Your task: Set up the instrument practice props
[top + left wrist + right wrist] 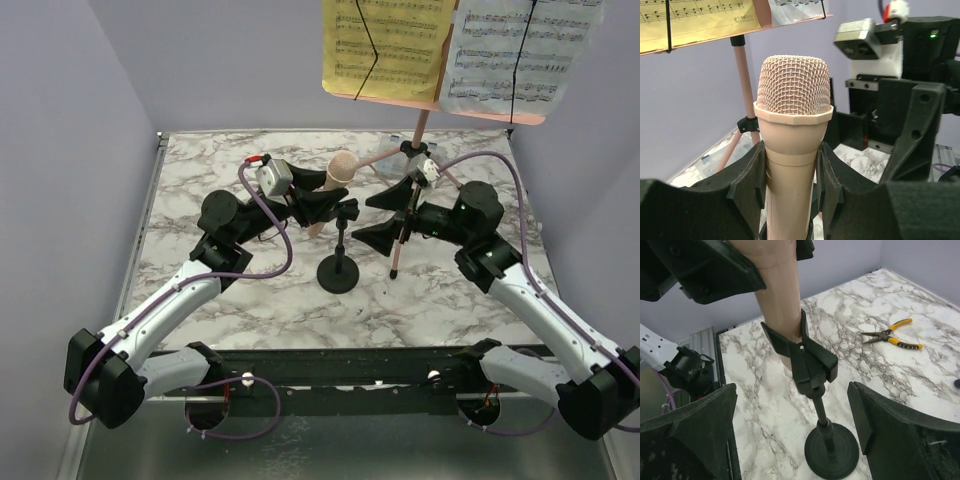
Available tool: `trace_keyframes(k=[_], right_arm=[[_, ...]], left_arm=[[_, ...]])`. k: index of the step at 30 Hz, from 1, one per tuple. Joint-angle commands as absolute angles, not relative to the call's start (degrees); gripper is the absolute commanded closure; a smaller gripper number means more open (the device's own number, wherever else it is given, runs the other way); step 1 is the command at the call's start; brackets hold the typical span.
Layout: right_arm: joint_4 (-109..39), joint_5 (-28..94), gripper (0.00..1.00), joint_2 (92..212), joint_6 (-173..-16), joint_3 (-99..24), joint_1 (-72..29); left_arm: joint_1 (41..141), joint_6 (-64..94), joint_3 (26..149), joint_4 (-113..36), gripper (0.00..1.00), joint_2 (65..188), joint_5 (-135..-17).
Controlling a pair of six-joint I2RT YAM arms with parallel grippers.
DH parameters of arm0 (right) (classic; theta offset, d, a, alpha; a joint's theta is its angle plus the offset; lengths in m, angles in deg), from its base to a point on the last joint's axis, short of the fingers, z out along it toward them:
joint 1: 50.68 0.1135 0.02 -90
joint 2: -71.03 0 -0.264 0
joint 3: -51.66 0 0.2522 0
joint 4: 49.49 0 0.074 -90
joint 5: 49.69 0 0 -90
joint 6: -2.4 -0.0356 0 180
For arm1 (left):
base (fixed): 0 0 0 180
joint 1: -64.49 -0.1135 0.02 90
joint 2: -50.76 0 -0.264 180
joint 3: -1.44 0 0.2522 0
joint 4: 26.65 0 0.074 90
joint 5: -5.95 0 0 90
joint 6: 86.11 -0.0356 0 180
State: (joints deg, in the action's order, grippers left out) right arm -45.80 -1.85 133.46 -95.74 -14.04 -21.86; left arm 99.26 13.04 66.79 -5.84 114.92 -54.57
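Left gripper (792, 172) clamps the mic (794, 95) in the clip (810, 362); right gripper (795, 425) hangs released. Unbraced, the mic stand (831, 452) could tip.

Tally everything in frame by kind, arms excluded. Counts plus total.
music stand: 1
music sheets: 2 (one yellow, one white)
mic stand: 1
microphone: 1
pliers: 1
clear plastic container: 1
Total: 7
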Motion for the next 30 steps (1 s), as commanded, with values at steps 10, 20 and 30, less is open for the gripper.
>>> trace_keyframes(k=[10, 20, 30], right_arm=[[-32.54, 11.87, 0.0, 120.08, -102.86, -6.49, -21.68], [-30.41, 16.8, 0.0, 127.17, -133.71, -14.52, -21.63], [-37.35, 15.44, 0.11, 132.23, -151.12, -17.53, -21.68]], left_arm=[[99.69, 15.44, 64.08, -5.95, 0.73, 112.09, -59.25], [99.74, 20.55, 62.36, -13.1, 0.01, 103.63, -65.28], [99.73, 32.28, 59.47, -39.44, 0.01, 89.01, -81.03]])
